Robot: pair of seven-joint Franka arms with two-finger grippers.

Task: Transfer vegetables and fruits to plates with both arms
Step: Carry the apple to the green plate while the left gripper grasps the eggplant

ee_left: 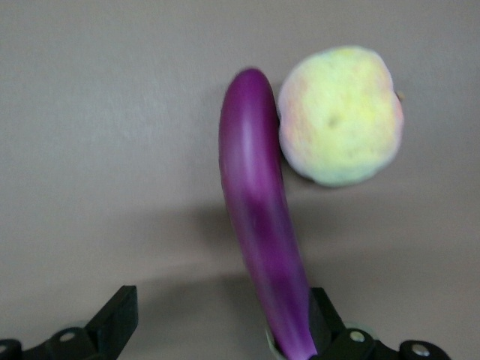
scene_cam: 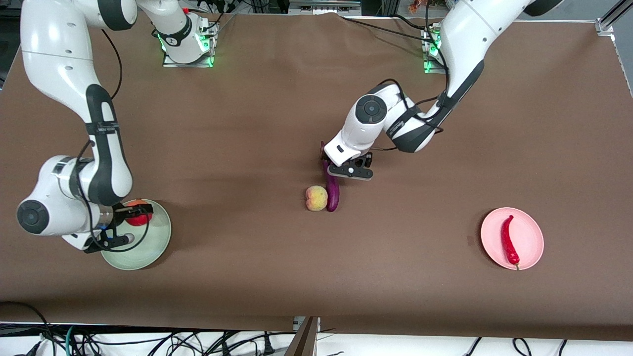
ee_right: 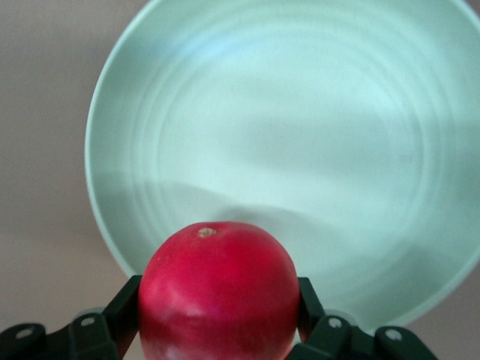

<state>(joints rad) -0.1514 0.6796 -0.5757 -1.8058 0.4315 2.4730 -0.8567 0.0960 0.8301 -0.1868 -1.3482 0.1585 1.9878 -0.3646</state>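
Over green plate (scene_cam: pixel 148 247) near tabletop's right-arm end, my right gripper (scene_cam: pixel 132 226) clamps pomegranate (scene_cam: pixel 138 215); my left gripper (scene_cam: pixel 341 165), jaws apart, straddles eggplant (scene_cam: pixel 332 190) mid-table. One peach (scene_cam: pixel 316 198), one chili (scene_cam: pixel 509 240), two plates.

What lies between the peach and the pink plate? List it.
Only the eggplant, lying right beside the peach on the side toward the pink plate. Past it the front view shows bare brown table up to that plate.

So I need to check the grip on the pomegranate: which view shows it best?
The right wrist view: the pomegranate fills the foreground, clamped between the right end effector's fingers above the green plate. The front view shows only a red patch mostly hidden by the arm. The left wrist view does not show it.
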